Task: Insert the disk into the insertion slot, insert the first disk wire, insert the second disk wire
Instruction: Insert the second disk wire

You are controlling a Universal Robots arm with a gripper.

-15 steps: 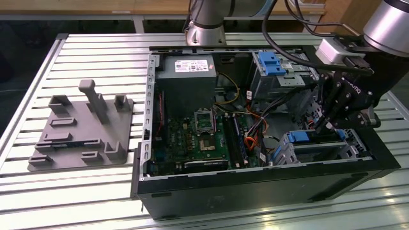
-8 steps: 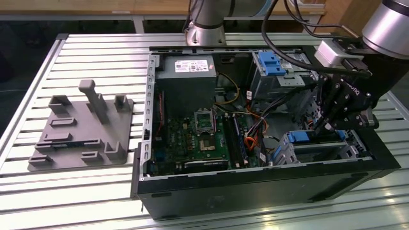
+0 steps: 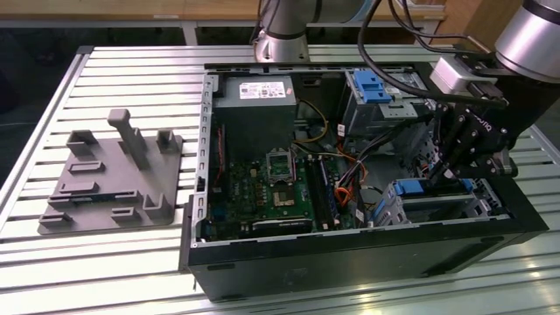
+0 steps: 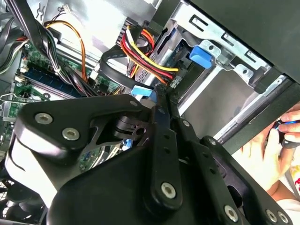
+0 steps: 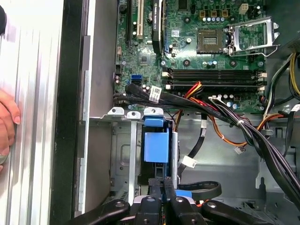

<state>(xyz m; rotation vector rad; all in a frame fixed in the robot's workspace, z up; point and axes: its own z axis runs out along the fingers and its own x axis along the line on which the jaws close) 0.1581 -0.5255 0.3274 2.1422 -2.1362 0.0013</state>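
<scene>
In the insertion slot (image 3: 437, 200), blue-railed disk (image 5: 156, 146)

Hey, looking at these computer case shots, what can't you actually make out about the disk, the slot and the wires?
- Disk: in the exterior view the pincer covers part of it.
- Insertion slot: its inside is partly hidden behind the cage wall in that view.
- Wire plugs: in the second wrist view the pincer linkage blocks where the wire bundle ends.
- Hand: cut off by the first wrist view's edge.

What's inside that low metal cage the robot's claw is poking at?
Inside the insertion slot a blue carrier shows, so the disk seems seated. The gripper hangs at it, near a blue plug. The drive's connectors are hidden by cage and cables.
</scene>
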